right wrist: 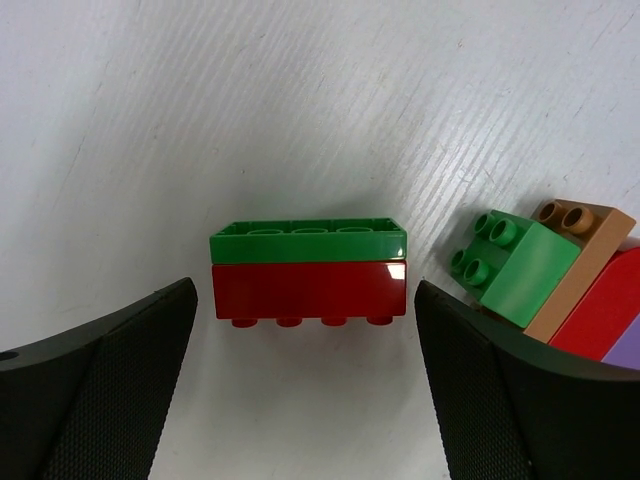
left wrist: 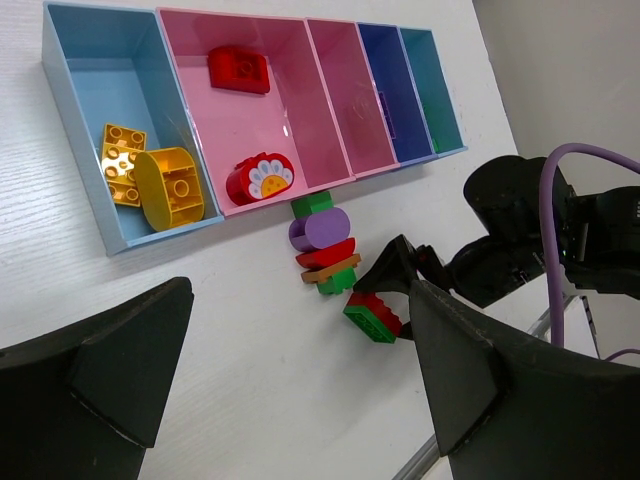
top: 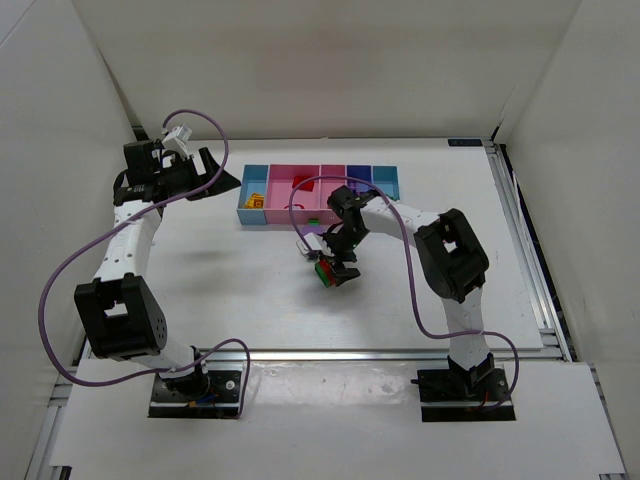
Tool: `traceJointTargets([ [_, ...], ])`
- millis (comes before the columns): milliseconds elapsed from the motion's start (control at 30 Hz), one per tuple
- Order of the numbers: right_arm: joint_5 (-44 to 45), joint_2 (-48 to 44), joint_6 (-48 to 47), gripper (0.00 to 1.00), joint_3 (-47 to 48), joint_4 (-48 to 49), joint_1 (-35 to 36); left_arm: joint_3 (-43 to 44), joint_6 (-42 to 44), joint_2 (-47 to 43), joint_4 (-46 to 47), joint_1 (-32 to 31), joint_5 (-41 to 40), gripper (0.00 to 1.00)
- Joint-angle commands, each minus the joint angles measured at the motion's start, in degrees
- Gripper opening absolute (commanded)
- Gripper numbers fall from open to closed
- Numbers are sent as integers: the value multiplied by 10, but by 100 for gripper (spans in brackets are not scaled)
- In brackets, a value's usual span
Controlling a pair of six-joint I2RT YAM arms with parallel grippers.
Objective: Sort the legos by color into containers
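A green brick stacked on a red brick [right wrist: 308, 270] lies on its side on the white table between my right gripper's [right wrist: 303, 305] fingers. That gripper is open, with a gap on each side of the stack. From above, the right gripper [top: 337, 262] hovers over this stack [top: 324, 271], just in front of the containers [top: 362, 186]. A heap of green, tan, red and purple legos [left wrist: 322, 242] sits beside the stack [left wrist: 372, 316]. Yellow legos [left wrist: 160, 182] lie in the end light blue compartment [left wrist: 80, 100], red ones [left wrist: 238, 68] in the pink one. My left gripper [top: 213, 172] is open and holds nothing.
White walls close in the table on the left, back and right. A metal rail [top: 525, 250] runs along the right edge. The right arm's purple cable [top: 405, 270] loops over the table beside its elbow. In the right wrist view a green brick [right wrist: 515, 262] joined to a tan one nearly touches the right finger.
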Motion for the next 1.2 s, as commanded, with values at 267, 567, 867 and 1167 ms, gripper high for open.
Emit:
traceJointTargets([
  [267,-11,14,8,83,28,3,3,-1,-1,-5,11,3,5,99],
  [567,-15,12,13,69,22,9,3,-6,-3,-4,12,3,7,99],
  [867,-18,0,32,51,17,20,3,-16,-12,-3,14,3,17,100],
  [1167,-32,-98,203,44,-9,141,-7,-131,-127,-67,132,-3,80,100],
])
